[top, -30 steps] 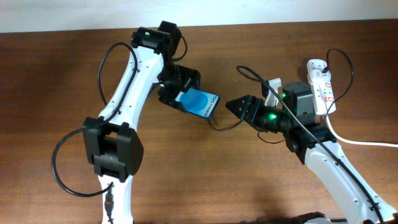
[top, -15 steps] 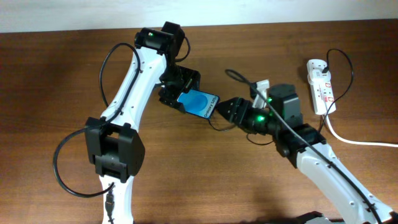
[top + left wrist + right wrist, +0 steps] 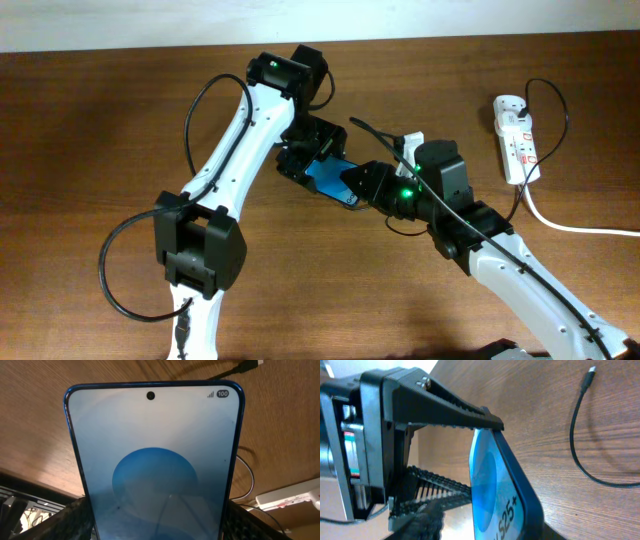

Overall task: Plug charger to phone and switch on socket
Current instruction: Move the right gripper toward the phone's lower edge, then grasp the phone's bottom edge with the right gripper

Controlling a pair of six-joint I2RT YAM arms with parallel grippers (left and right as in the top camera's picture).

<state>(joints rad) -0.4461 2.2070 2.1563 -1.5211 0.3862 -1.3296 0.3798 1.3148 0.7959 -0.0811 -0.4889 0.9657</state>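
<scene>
1. The phone [image 3: 155, 460], screen lit, is held at a tilt over the table [image 3: 100, 120] at mid-scene. Its long edges are clamped between the fingers of the left gripper [image 3: 312, 165].
2. The charger [image 3: 576, 435] lies loose on the wood near the phone. Its connector tip is bare and apart from the handset, so the plug-in is not yet made.
3. The right gripper [image 3: 355, 186] sits at the phone's free end, and the handset's edge fills its wrist view. Its jaws have not yet closed on anything. The connector tip is not in them.
4. The socket [image 3: 517, 135] rests at the far right of the table, well apart from both grippers. Its switches are too small to show whether any is on.
5. On this showing, the phone is presented but still moving, which is the only part of the job in hand. Picking up the connector, seating it in the phone's port and pressing the socket switch all appear left to do.
</scene>
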